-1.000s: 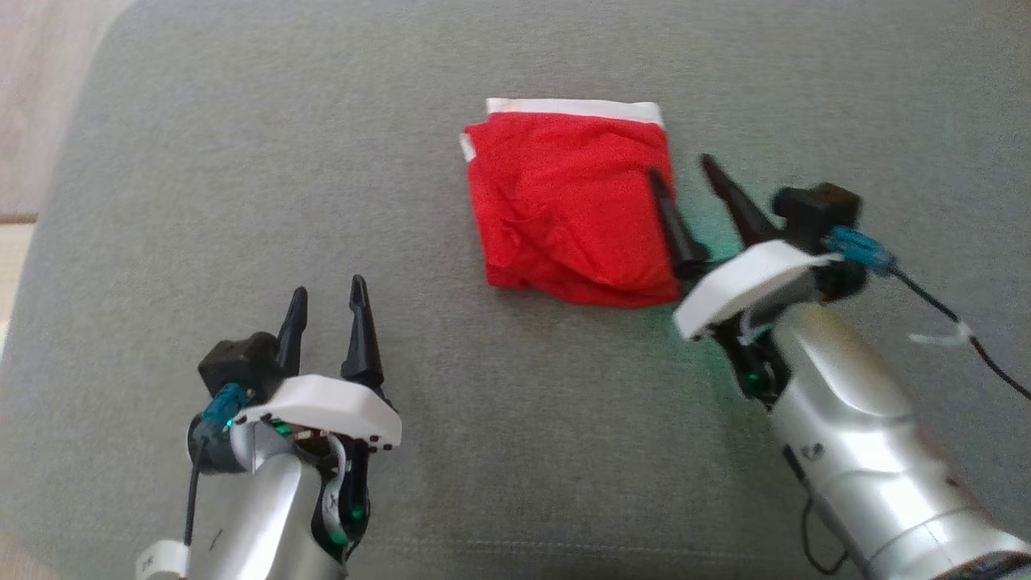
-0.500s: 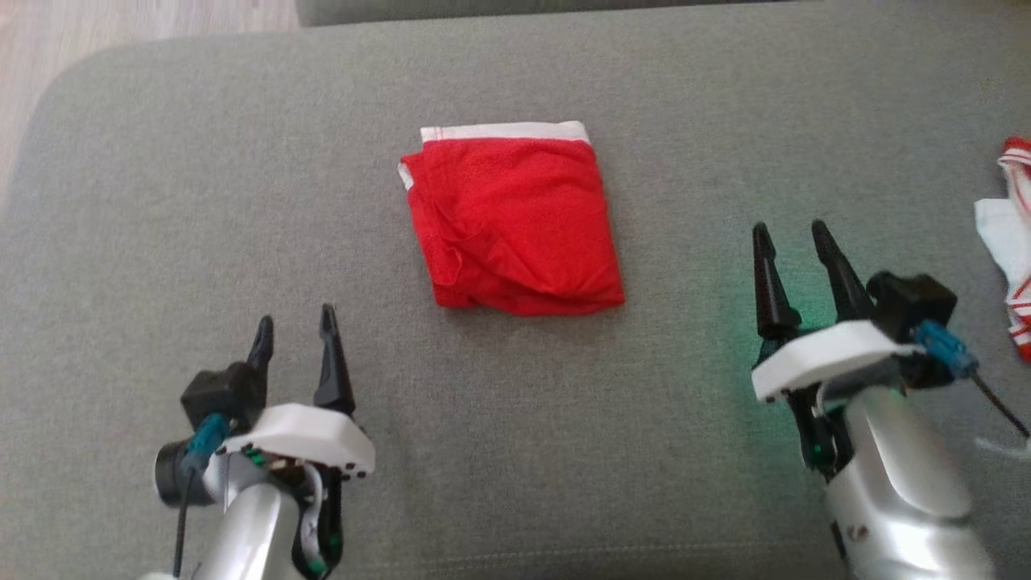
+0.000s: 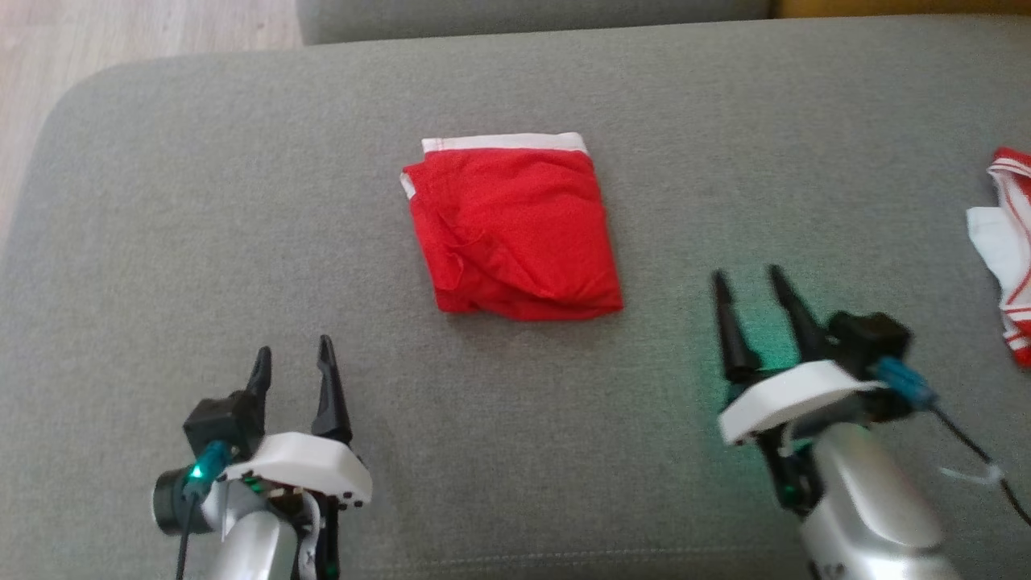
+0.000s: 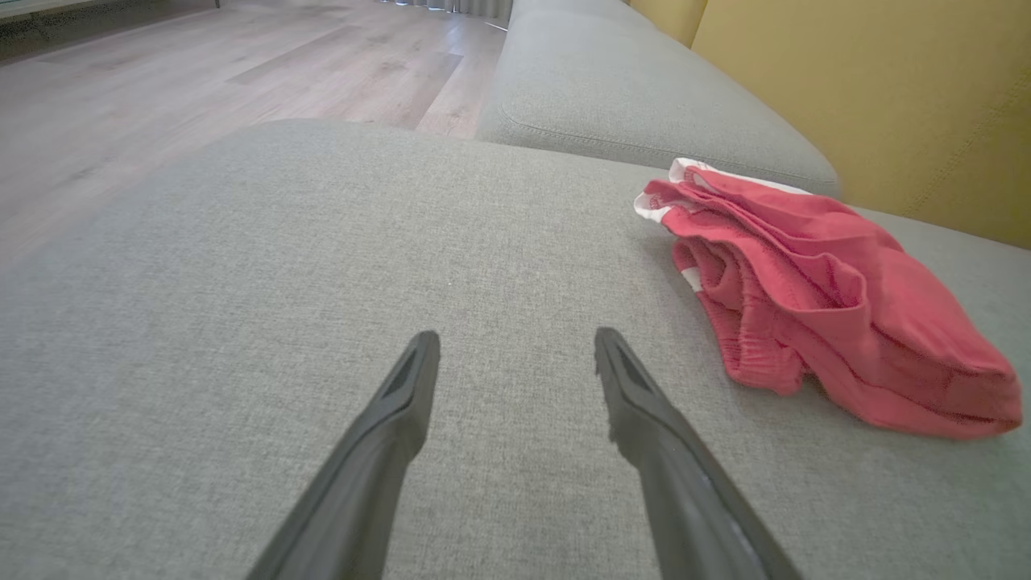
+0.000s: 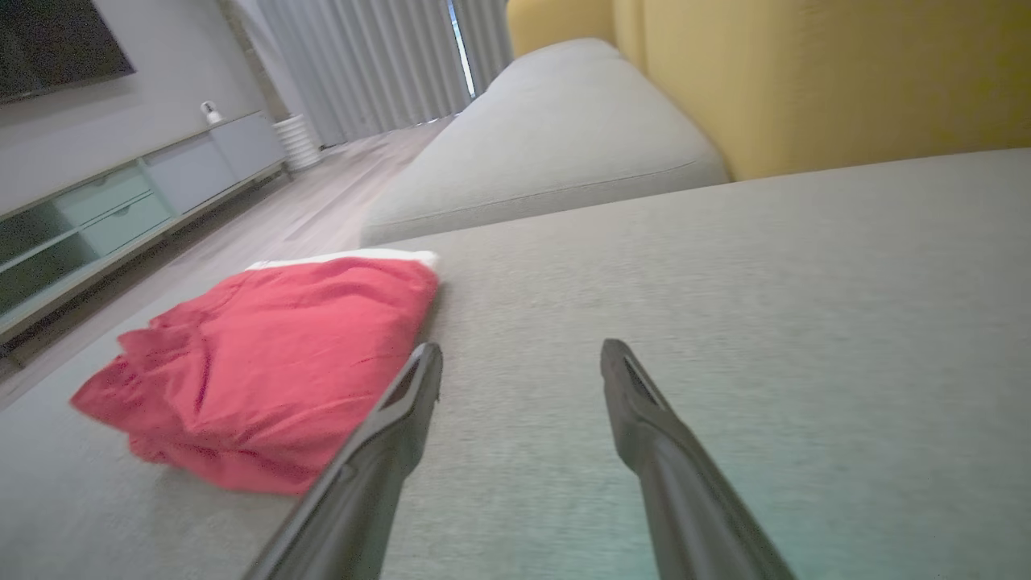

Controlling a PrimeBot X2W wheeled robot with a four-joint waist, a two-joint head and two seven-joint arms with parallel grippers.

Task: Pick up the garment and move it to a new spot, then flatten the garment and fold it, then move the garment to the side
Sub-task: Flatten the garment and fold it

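Folded red garment [image 3: 511,229] lies between left gripper [image 3: 293,348] and right gripper [image 3: 746,274] — both spread, empty.

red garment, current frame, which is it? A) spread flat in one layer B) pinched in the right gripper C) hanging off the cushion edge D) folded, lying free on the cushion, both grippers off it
D: the red garment lies as a folded bundle on the gray cushion, while the left gripper and the right gripper sit apart from it, both open and empty.
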